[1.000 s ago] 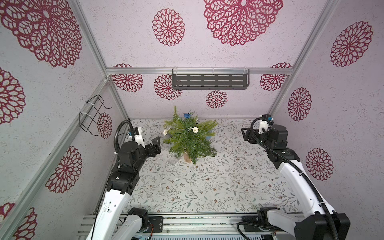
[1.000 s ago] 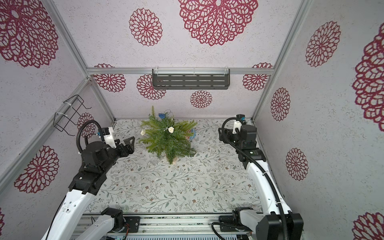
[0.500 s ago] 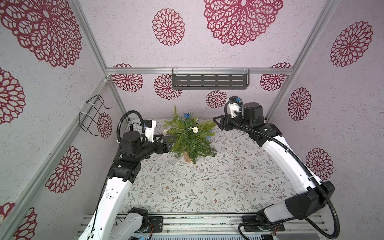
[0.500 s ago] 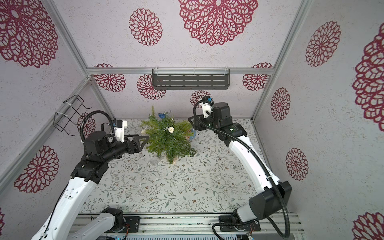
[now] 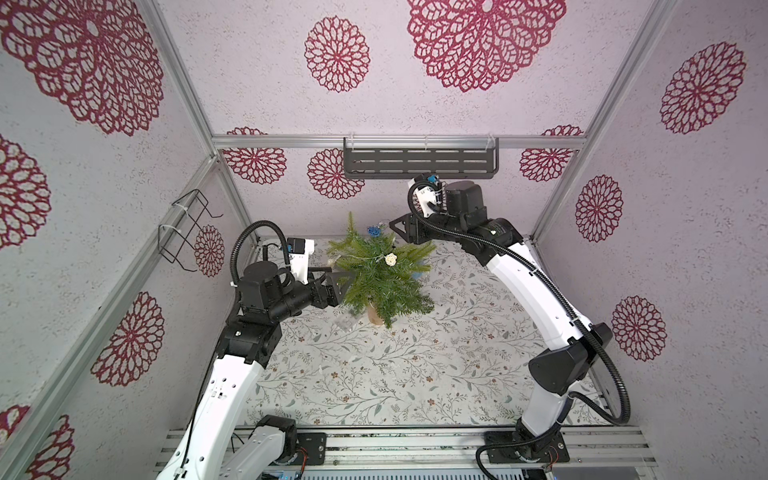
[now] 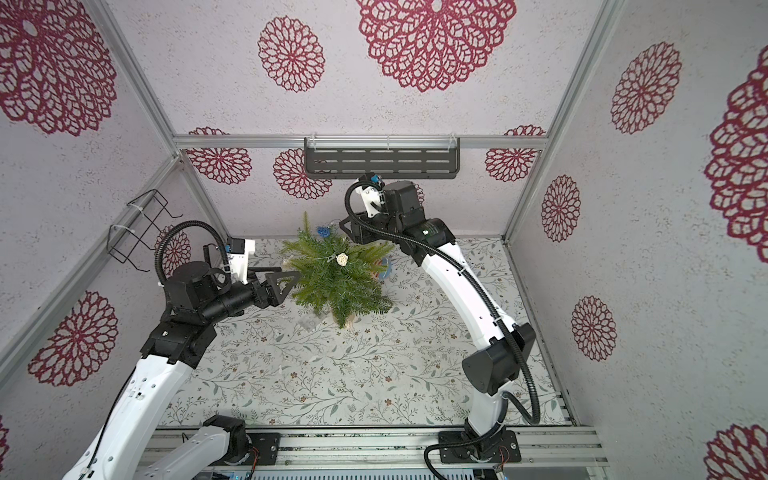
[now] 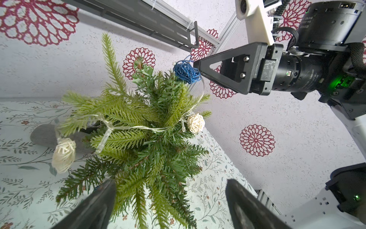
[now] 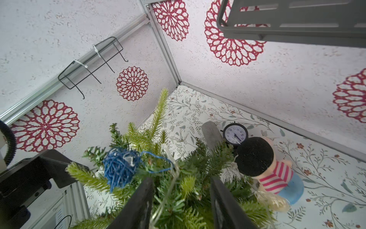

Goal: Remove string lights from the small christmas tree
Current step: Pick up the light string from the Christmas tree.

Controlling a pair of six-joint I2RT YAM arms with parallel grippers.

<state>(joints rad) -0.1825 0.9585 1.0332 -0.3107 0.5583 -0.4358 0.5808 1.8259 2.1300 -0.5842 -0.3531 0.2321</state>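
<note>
Small christmas tree [image 5: 380, 278] [image 6: 338, 278] is standing upright on the floral counter [image 5: 374, 374], toward the back wall and about midway between the two arms. Its tan trunk base [image 5: 376, 322] is showing under the drooping branches.

String lights [image 5: 390, 259] [image 6: 341, 259] are lying draped across the tree. In the left wrist view the clear wire is running over the upper branches. It is linking a blue woven ball [image 7: 186, 72] at the crown, a cream ball [image 7: 195, 123] on one side and a second cream ball [image 7: 63, 154] dangling off the other side. A faint clear box-like shape [image 5: 345, 322] is resting on the counter just beside the trunk; too blurred to say more.

Left claw [image 5: 337, 282] [image 7: 170, 181] is reaching in level at the tree's side. Its jaws are spread wide, flanking the lower branches and gripping nothing.

Right claw [image 5: 392, 226] [image 8: 181, 179] is coming in at the treetop from the far side. In the left wrist view its tip is sitting against the blue ball. In its own wrist view the jaws are standing partly apart, with needles and a loop of clear wire passing between them; nothing is looking pinched.

Behind the tree, in the right wrist view, a small black clock [image 8: 235, 133] and a doll in a striped shirt [image 8: 267, 172] are sitting on the counter.
</note>
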